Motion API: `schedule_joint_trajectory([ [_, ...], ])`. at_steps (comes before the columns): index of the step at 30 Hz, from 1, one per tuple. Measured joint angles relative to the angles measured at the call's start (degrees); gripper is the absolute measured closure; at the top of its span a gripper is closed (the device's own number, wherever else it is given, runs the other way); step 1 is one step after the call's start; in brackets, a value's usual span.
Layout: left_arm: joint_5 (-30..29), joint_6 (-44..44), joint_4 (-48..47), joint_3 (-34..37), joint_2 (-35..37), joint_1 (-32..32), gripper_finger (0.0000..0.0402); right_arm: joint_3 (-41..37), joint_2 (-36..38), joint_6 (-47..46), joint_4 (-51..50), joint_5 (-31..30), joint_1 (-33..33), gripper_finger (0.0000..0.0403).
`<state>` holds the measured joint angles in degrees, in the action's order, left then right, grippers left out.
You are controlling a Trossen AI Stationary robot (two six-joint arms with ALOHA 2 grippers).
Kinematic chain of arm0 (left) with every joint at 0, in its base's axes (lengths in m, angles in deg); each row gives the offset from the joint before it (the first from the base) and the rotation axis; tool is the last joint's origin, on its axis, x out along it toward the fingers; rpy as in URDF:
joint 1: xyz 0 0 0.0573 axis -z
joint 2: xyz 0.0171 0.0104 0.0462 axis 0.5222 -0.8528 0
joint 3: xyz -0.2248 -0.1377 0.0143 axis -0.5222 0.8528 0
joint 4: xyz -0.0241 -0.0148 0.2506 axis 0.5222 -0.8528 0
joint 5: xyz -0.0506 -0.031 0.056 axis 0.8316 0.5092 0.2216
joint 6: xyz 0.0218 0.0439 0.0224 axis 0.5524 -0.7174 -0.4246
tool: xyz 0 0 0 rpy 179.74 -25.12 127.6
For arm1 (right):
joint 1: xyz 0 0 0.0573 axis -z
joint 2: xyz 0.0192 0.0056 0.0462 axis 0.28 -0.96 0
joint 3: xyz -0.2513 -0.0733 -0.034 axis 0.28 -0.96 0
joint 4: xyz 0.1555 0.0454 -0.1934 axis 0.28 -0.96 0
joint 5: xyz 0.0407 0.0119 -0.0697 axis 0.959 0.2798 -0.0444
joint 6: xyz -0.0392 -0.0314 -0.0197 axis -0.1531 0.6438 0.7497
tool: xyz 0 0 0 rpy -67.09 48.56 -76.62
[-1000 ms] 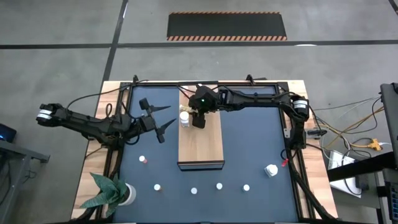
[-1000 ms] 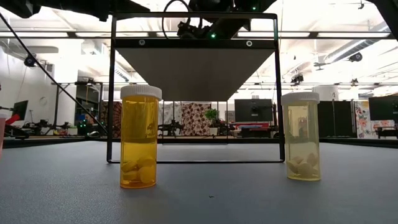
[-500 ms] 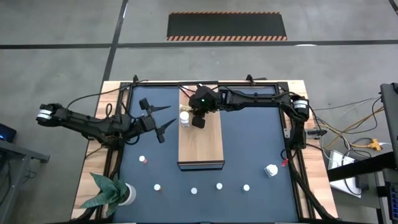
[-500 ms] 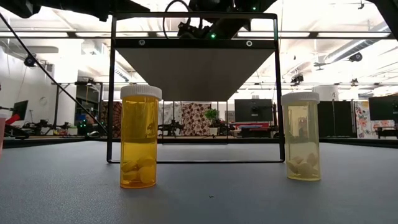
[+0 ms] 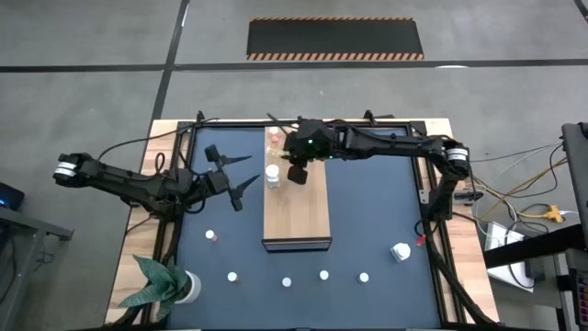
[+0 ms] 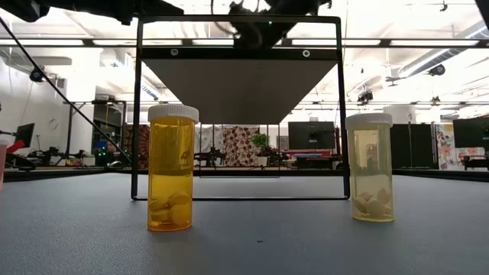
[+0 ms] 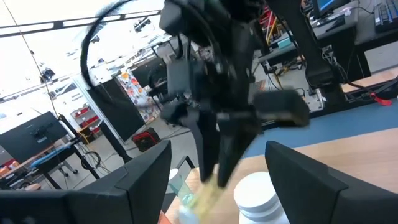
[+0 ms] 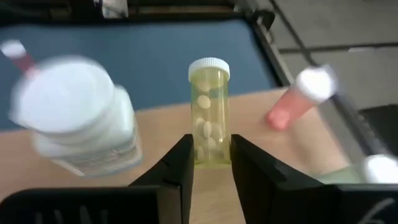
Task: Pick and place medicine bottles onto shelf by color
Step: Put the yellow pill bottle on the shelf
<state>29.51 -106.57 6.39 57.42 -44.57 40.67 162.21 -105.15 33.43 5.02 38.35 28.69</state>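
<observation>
Right gripper [image 5: 296, 173] shifted toward shelf's [image 5: 308, 213] far end, fingers around bottle [image 5: 273, 174]; left gripper [image 5: 241, 176] spread, beside shelf

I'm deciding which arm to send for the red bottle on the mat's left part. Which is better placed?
The left. Its tool hangs open over the mat's left part, nearer the red bottle. The right tool is over the shelf, with a yellow-green bottle between its fingers.

Robotics lab: monitors [image 6: 310, 134], workbenches.
</observation>
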Motion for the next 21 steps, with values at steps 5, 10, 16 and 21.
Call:
schedule_joint_trajectory([
  [5,0.00,0.07,0.07,-0.55,0.04,0.00,0.0158,-1.00,4.60,0.21,-0.17,0.03,-0.43,0.0332],
  [10,0.67,0.13,1.24,-0.53,0.04,0.02,0.0158,-8.32,12.24,-0.06,6.29,0.02,-2.22,0.0342],
  [16,3.24,0.22,3.06,-0.48,-0.09,0.04,0.0158,-21.50,22.21,-4.42,12.40,0.02,-3.07,0.0360],
  [21,4.76,0.22,3.29,-0.63,-0.09,0.07,0.0158,-27.77,24.89,-4.48,12.30,0.02,-2.66,0.0344],
])
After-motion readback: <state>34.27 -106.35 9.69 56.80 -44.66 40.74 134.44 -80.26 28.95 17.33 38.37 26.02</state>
